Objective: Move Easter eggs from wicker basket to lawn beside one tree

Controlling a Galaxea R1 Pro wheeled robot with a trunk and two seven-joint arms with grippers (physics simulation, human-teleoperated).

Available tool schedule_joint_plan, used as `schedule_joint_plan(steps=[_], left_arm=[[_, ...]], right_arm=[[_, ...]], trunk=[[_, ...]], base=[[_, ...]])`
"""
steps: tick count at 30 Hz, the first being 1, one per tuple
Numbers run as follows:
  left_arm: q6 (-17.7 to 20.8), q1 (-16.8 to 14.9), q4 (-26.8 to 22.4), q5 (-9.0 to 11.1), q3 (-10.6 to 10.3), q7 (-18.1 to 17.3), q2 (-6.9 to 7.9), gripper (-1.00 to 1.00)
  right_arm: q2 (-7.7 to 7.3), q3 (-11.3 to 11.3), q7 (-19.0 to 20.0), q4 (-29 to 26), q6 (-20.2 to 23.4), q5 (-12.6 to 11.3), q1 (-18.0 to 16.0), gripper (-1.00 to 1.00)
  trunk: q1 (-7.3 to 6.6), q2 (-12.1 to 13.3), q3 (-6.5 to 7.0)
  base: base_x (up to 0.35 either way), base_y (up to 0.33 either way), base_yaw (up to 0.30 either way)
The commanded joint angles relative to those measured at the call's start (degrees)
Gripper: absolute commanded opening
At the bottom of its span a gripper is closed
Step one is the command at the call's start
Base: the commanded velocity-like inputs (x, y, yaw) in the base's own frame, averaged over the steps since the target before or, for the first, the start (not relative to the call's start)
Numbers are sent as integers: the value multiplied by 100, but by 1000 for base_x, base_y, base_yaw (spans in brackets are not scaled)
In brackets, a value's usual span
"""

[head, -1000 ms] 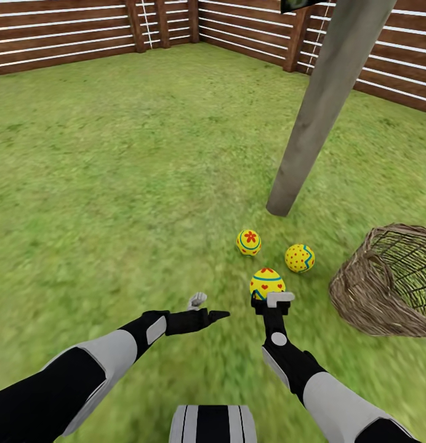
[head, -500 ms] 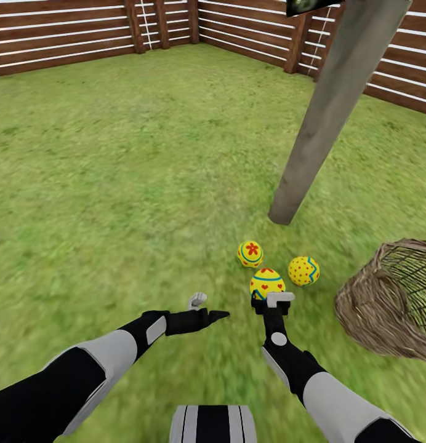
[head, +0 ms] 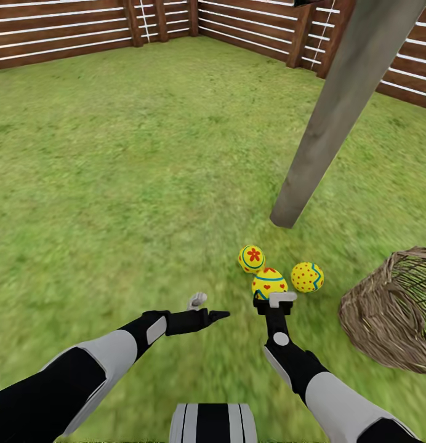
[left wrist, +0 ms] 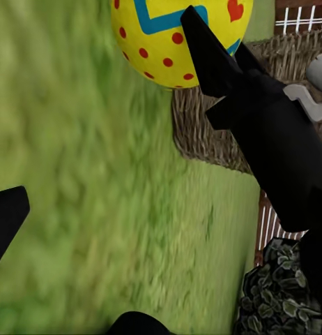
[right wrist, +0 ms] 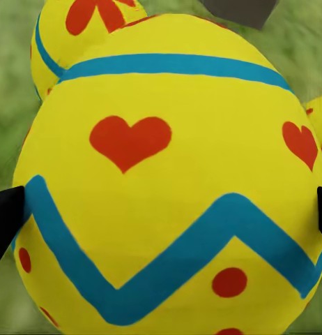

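My right gripper (head: 271,298) is shut on a yellow Easter egg (head: 269,283) with red hearts and a blue zigzag band. That egg (right wrist: 168,174) sits between the black fingertips (right wrist: 4,216) in the right wrist view. Just beyond it, two more eggs lie on the lawn (head: 145,184): one with a red flower (head: 252,258) and one with red dots (head: 307,277). The tree (head: 336,123) has its pale trunk base a short way behind them. The wicker basket (head: 385,311) lies tipped on its side to the right. My left gripper (head: 208,307) is open and empty, left of the held egg (left wrist: 178,35).
A brown slatted fence (head: 65,37) rings the garden at the back and right. Open grass stretches to the left and ahead. Dark leafy foliage (left wrist: 279,293) and the basket (left wrist: 224,105) show past my right arm in the left wrist view.
The whole view has moved forward toward the tree, so trunk, basket and lying eggs sit lower in the picture. The held egg is now close beside the two on the grass. Both arms keep their pose.
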Motion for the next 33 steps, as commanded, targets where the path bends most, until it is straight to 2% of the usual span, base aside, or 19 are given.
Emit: schedule_joint_plan(steps=[1, 6, 26, 33], left_arm=[[49, -4, 4, 61, -35, -14, -2, 100], [49, -4, 4, 59, -35, -26, -10, 100], [58, -4, 4, 59, -43, -42, -28, 100], [67, -4, 4, 59, -37, -55, -130, 100]], right_arm=[[-7, 47, -30, 5, -32, -59, -5, -100], [-10, 47, -30, 5, -34, -59, -5, -100], [-1, 30, -42, 5, -64, -86, -5, -100], [-5, 24, -47, 4, -92, -86, -5, -100]], trunk=[[1, -3, -26], [14, -10, -137], [14, -10, -137], [14, -10, -137]], base=[[0, 0, 0], [0, 0, 0], [0, 0, 0], [0, 0, 0]])
